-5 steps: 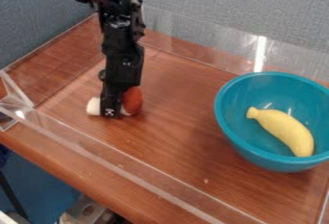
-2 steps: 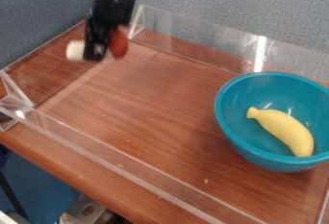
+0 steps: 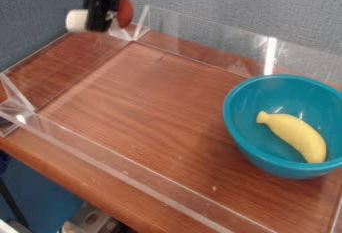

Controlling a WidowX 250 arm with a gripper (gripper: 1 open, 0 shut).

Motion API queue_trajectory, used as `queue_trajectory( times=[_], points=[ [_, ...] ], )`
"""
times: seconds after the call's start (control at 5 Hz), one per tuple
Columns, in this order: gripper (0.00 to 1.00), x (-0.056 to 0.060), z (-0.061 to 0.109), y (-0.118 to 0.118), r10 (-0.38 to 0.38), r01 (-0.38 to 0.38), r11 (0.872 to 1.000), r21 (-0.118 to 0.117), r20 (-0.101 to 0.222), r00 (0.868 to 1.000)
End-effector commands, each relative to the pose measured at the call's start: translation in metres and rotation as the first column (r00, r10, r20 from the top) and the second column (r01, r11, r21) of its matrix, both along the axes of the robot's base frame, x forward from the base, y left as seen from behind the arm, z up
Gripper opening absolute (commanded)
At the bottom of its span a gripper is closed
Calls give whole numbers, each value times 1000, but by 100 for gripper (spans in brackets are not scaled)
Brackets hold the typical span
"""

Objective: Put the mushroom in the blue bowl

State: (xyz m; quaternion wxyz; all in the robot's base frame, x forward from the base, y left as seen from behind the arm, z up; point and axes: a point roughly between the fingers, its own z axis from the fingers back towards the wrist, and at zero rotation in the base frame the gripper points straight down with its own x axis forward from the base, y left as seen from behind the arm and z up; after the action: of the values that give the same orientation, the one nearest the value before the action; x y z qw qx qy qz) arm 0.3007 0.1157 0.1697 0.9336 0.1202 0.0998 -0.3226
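Lifted well clear of the desk since the earlier frames, the mushroom is now carried high at the upper left of the view, where a second ago it was resting on the wood near the left centre. It is seen to be held crosswise, cream stem pointing left and red-brown cap to the right, with the pincer clamped on it about the middle.

The carried item is noted first. The desk is bounded by a low clear plastic wall on all visible sides. The blue bowl is found at the right, well apart from the carried piece, and a yellow banana is already lying in it, toward the right of the basin.

The step in hand is judged to be the carry across to the bowl. Present height should be kept until the bowl rim has been passed, so that neither the wall nor the rim is struck. Release is best made low over the open left part of the basin, beside the banana rather than on it, since a rounded cap may be expected to roll or bounce out if dropped from height. The grip should be kept firm during travel, as the stem overhangs on one side.
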Motion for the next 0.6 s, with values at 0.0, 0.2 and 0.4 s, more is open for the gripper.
queue_trajectory(
  times=[0.0, 0.2, 0.4],
  points=[
    [0, 3, 22, -10, 18, -19, 1000, 9, 87, 996],
    [0, 7, 19, -15, 116, -116, 993, -5, 92, 989],
    [0, 11, 15, -21, 195, -194, 981, -20, 97, 976]
  ],
)
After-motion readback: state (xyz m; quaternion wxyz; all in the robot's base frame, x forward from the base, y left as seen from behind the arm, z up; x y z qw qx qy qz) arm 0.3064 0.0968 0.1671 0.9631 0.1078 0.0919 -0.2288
